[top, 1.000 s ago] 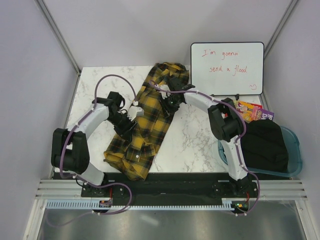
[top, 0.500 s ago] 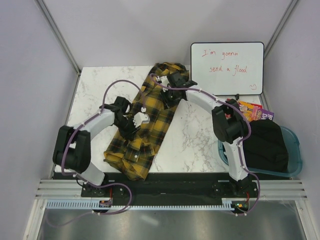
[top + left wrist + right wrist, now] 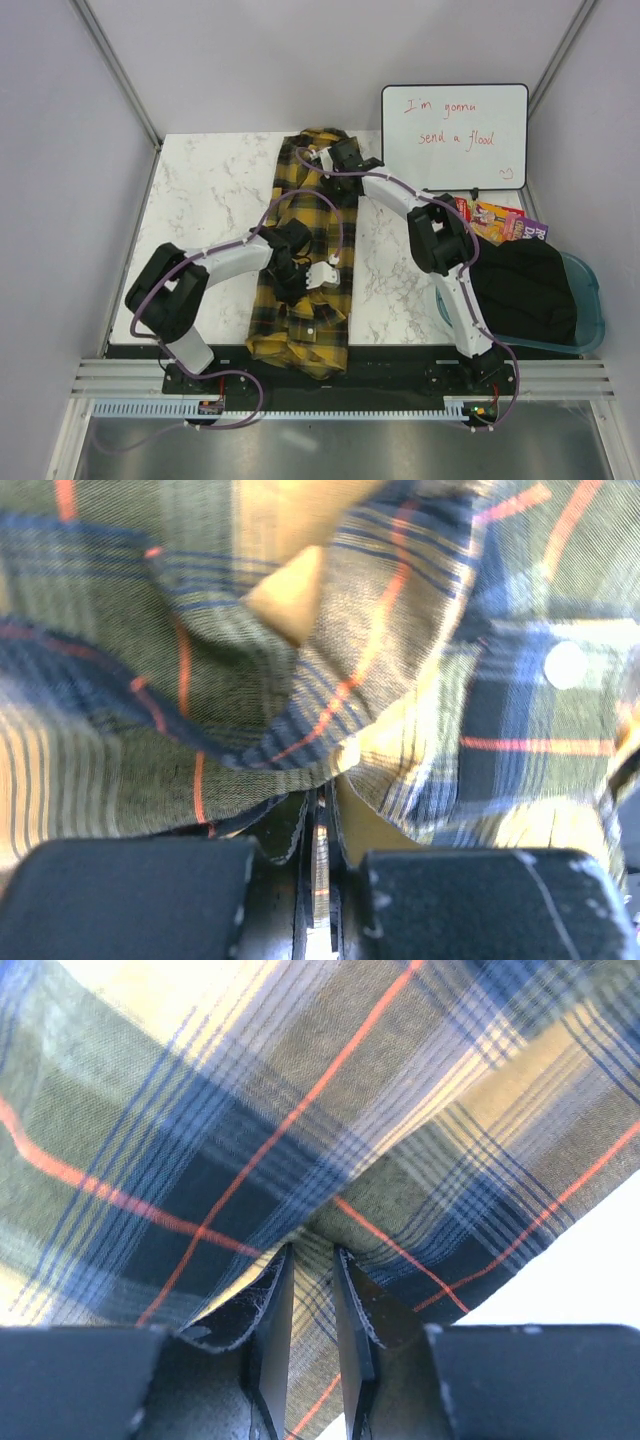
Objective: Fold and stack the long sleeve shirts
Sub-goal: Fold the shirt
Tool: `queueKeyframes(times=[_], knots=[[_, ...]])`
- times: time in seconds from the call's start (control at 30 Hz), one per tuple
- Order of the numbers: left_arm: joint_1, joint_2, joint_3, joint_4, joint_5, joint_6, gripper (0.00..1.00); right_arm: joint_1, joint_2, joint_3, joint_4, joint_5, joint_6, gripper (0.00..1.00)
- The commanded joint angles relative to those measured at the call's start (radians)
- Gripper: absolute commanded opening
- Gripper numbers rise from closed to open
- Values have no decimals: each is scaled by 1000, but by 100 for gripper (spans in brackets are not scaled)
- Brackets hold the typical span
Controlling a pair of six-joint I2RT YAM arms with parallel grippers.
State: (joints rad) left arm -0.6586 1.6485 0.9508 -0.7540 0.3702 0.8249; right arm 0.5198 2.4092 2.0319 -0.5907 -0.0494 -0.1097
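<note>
Because it drapes limply down the frame's centre on the worktop (image 3: 200,190), the plaid shirt (image 3: 300,215) looks soft and light. The left end effector (image 3: 320,273) and the right end effector (image 3: 323,160) each pinch cloth, nearly closed; hems seem the surest holds.

shirt (image 3: 150,680) blurred at left, packet (image 3: 505,222) perhaps half-hidden

Red handwritten words, "I'm gonna send a flood", are displayed on a whiteboard (image 3: 455,135) at the far right; print on a colourful packet (image 3: 507,222) beside it cannot be read.
</note>
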Motion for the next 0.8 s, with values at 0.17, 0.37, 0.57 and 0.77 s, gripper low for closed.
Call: queueKeyframes(times=[0.17,0.37,0.57,0.77], knots=[[3,140,123,44,157,-135,11,-12,206,260,28,138,-73,31],[109,-94,115,50,254,-135,33,-41,125,254,58,-18,-27,40],[162,-469,83,-19,246,-86,66,-46,-195,153,58,-250,-25,67],[166,-703,13,7,274,-84,99,-47,-527,-71,65,-371,-172,93]])
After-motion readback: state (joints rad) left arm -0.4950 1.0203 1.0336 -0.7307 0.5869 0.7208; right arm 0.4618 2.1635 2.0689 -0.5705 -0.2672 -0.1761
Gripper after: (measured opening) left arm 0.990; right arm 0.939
